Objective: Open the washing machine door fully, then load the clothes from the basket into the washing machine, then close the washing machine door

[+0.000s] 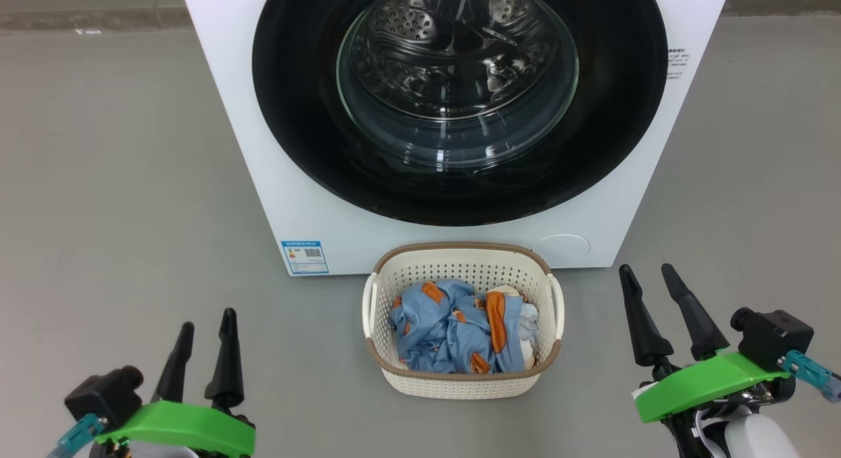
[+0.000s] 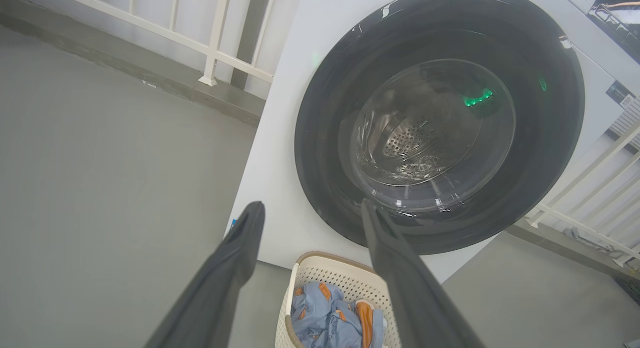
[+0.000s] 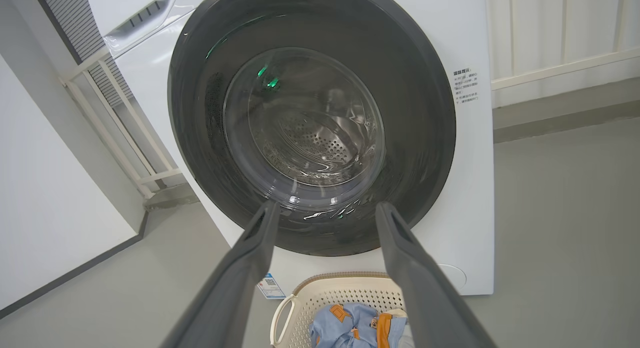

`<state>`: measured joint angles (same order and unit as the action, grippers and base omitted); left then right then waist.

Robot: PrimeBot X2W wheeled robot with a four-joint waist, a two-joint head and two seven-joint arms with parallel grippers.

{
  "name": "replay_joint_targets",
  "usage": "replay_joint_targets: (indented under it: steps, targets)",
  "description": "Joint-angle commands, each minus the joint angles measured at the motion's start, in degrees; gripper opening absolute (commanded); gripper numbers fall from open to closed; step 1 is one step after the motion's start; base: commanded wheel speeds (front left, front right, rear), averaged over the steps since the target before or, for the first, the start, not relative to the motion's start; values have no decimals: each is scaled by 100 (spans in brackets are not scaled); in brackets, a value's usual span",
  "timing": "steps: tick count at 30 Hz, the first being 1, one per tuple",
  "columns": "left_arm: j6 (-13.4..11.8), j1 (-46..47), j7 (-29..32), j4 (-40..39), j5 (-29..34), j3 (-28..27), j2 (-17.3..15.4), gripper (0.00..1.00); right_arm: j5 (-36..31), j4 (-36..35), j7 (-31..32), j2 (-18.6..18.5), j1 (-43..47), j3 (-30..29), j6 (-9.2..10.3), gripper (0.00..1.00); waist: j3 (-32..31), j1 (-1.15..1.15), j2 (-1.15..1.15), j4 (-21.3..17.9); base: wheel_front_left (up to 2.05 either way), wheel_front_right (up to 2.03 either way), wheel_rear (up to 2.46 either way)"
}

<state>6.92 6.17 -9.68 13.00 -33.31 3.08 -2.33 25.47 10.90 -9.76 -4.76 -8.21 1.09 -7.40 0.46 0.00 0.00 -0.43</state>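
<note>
The white washing machine [image 1: 276,182] stands ahead with its round black door [image 1: 295,116] shut flat against the front, and the steel drum shows through the glass. On the floor in front sits the cream basket [image 1: 460,379], holding the light blue clothes [image 1: 453,326] with orange patches. My left gripper [image 1: 207,320] hangs open at the lower left, well left of the basket. To the basket's right, my right gripper [image 1: 647,274] is open too. Nothing is between either pair of fingers. The wrist views look at the door [image 2: 320,153] [image 3: 425,138] past the spread fingers [image 2: 235,258] [image 3: 415,268].
Grey floor [image 1: 118,182] lies on both sides of the machine. A white railing [image 2: 215,38] runs behind the machine on its left and another railing [image 3: 120,138] beside it. A blue label [image 1: 304,256] and a round cap [image 1: 562,248] sit low on the front.
</note>
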Motion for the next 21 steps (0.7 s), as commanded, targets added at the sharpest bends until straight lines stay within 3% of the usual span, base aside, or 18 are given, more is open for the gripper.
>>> replay_joint_targets:
  steps: [1,21]
  targets:
    - [42,286,-86,-153,167,-122,-117,100,-179,-160,-87,-32,-264,129,-7,100,2,0,0,1,0,0,0]
    - [53,363,-428,-109,1296,-136,-107,100,-1501,-158,-423,-90,-406,290,-8,100,3,0,0,-34,0,0,0]
